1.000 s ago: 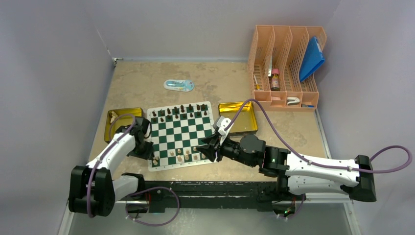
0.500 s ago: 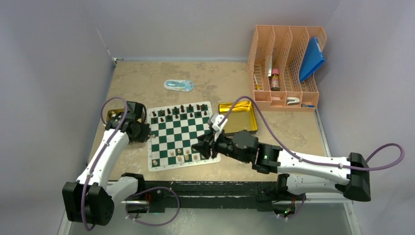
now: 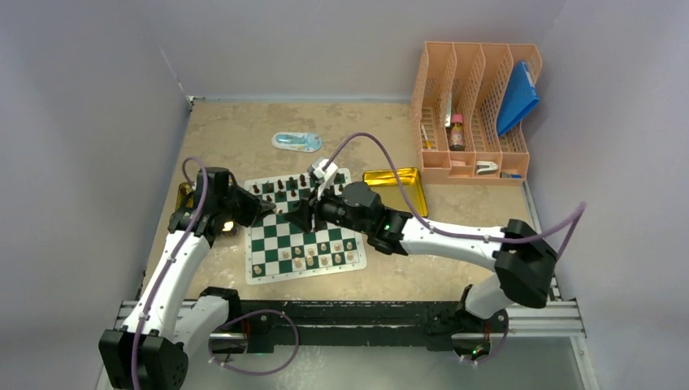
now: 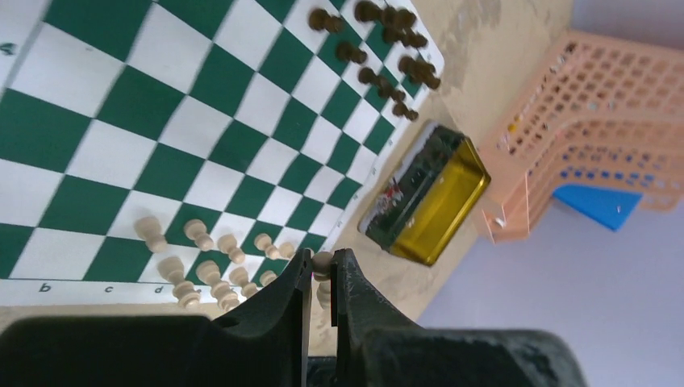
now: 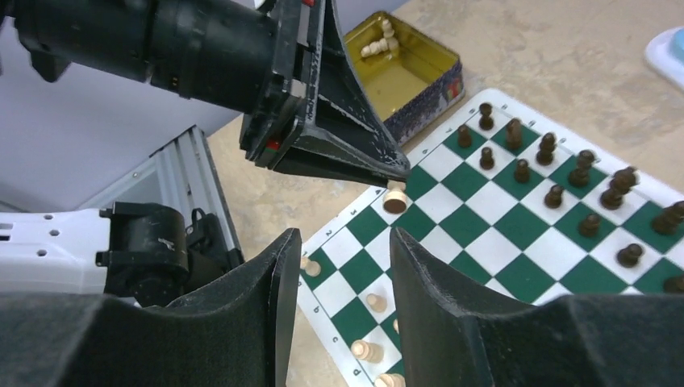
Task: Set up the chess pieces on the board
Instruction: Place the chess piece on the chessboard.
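The board (image 3: 276, 241) lies mid-table, with chess pieces (image 3: 280, 187) lined along its far edge and further pieces (image 3: 313, 260) along its near edge. One tin (image 5: 431, 93) sits just left of the board and a second tin (image 3: 378, 179) just off its far right corner. A packet (image 3: 296, 141) lies behind the board, and a rack (image 3: 475, 114) stands at the table's far right.
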`<state>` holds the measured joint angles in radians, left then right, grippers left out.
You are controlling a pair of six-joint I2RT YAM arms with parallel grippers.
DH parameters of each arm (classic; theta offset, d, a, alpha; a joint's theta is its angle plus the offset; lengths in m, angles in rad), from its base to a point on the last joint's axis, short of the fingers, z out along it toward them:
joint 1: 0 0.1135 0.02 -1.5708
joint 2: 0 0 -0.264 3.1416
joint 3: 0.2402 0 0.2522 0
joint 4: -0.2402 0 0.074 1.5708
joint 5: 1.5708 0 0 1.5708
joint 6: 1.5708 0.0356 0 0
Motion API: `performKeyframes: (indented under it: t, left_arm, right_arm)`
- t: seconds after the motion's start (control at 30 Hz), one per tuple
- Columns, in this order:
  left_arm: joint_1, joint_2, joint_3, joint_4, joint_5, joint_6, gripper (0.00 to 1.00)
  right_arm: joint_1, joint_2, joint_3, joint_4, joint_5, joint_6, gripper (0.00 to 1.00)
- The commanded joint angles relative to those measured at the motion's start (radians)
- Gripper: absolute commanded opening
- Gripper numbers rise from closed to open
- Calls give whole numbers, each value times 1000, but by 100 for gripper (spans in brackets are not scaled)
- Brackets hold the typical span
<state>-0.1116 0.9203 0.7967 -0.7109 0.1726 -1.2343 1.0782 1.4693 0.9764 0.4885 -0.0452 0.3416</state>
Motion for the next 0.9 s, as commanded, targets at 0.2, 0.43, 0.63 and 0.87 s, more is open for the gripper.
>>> performKeyframes:
  t: [0.2, 0.43, 0.63, 0.87]
  left_arm:
    - [1, -22, -23, 179, 230, 139, 0]
    - [1, -27, -22, 196, 260, 162, 0]
    - [1, -20, -22, 184, 258, 181, 0]
    - [1, -46, -11, 192, 283, 245, 0]
  right_arm:
    - [-37, 170, 98, 124, -114, 95, 49]
    - [-37, 213, 117, 132, -69, 104, 43]
    - [-37, 212, 135, 105, -50, 87, 28]
    - [-37, 194, 118, 104, -49, 11, 1]
